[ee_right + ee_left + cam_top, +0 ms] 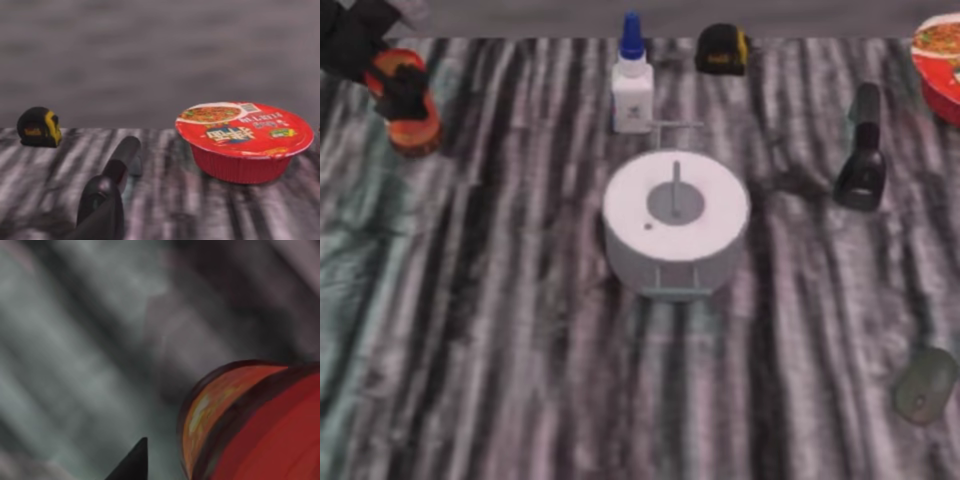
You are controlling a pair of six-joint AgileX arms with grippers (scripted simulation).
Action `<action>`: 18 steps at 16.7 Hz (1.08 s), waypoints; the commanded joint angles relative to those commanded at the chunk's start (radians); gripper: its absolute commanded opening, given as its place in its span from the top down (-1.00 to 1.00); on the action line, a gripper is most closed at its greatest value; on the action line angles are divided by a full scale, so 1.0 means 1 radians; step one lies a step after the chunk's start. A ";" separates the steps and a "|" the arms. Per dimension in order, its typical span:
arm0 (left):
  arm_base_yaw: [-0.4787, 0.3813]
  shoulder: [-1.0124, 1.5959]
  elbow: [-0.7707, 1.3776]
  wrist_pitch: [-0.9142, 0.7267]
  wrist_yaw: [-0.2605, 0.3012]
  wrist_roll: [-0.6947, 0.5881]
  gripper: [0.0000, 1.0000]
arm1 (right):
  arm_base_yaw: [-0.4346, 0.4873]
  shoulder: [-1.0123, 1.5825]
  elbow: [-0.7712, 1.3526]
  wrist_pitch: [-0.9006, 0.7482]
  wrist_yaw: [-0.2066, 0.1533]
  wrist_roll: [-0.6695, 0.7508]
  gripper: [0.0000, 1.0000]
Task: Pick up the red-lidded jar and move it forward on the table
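Observation:
The red-lidded jar (415,128) is at the far left of the table (500,330), near its back edge. My left gripper (405,92) comes in from the top left corner, and its black fingers cross the jar just under the lid, shut on it. In the left wrist view the jar (260,430) fills the lower right, red lid nearest, with the dark band and orange label behind it. One black fingertip (134,462) shows beside it, and the other is hidden. My right gripper shows only as a dark fingertip at the bottom of the right wrist view.
A white glue bottle (632,85) with a blue cap and a black-yellow tape measure (722,48) stand at the back middle. A light grey round pot (676,220) sits centre. A black scanner (860,150), a red noodle bowl (940,60) and a grey mouse (926,385) lie at the right.

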 joint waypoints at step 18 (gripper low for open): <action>0.004 -0.003 -0.002 0.000 -0.001 0.001 1.00 | 0.000 0.000 0.000 0.000 0.000 0.000 -1.00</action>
